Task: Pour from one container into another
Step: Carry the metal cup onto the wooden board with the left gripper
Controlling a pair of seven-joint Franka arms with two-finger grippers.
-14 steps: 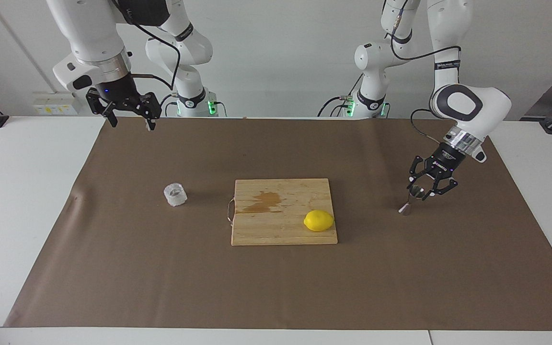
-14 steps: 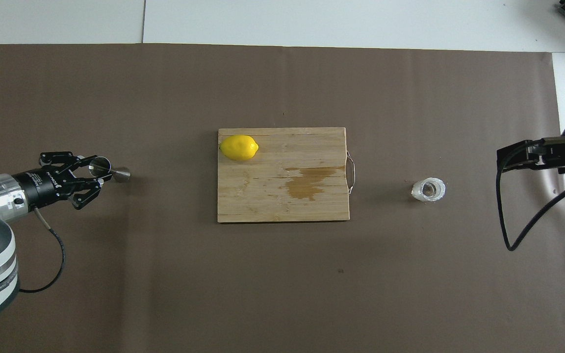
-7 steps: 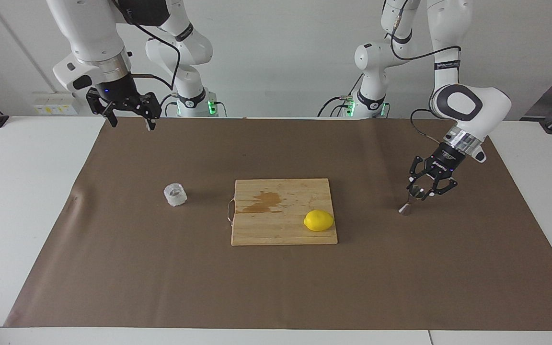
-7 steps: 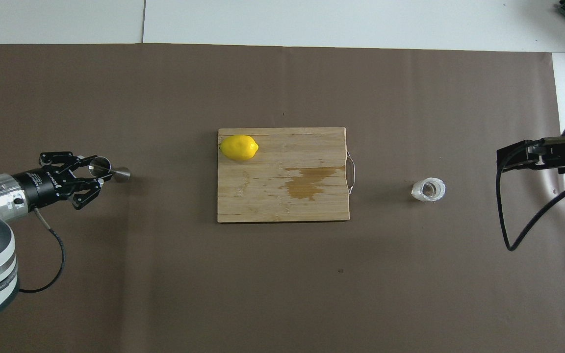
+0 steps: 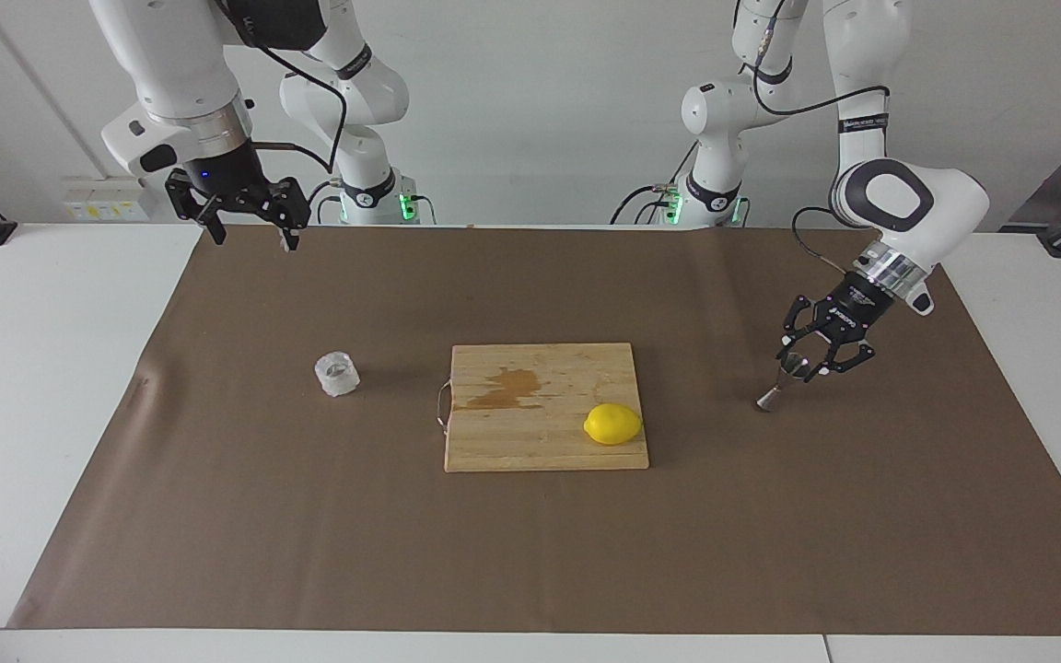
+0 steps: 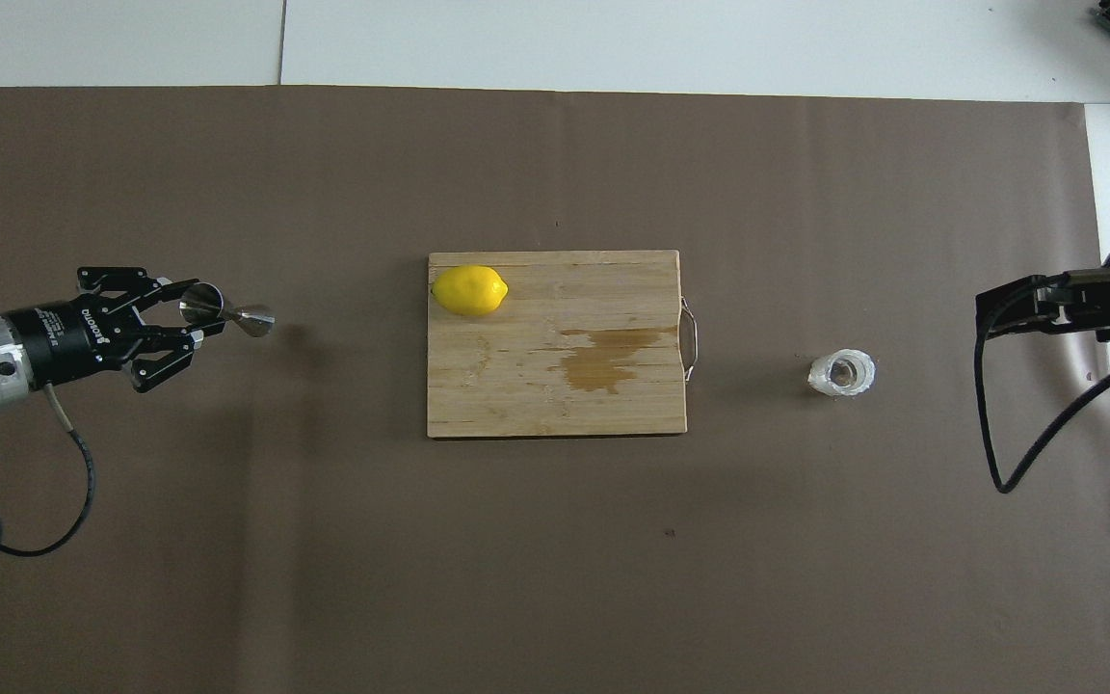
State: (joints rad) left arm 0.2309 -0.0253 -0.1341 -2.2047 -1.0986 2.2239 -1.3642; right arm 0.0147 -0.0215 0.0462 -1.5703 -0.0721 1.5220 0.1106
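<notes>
Jigger (image 5: 781, 383) hung tilted in the left gripper (image 5: 805, 366), lifted off the brown mat (image 5: 530, 552) over the left arm's end of the table (image 5: 33, 387). The fingers (image 6: 191, 333) pinched its upper cone, whose open mouth showed between them in the overhead view, while the lower cone pointed down and toward the board (image 5: 544, 433). In the overhead view the jigger (image 6: 227, 310) projected from the left gripper (image 6: 197, 310) toward the board (image 6: 536, 386), well apart from it.

Cup (image 5: 337, 373), of clear textured glass, stood upright on the mat toward the right arm's end of the table, near the board's wire handle (image 5: 441, 406) but not touching it. In the overhead view the cup (image 6: 842, 373) lay between that handle (image 6: 690, 337) and the right arm.

Right gripper (image 5: 250, 232) waited high over the mat, at its own end of the table, with fingers spread and nothing between them; only its side (image 6: 1022, 310) showed in the overhead view.

Lemon (image 5: 612, 424) rested on the board, at the corner toward the left arm and farther from the robots. A brown stain (image 5: 505, 387) marked the board's surface nearer the handle.
</notes>
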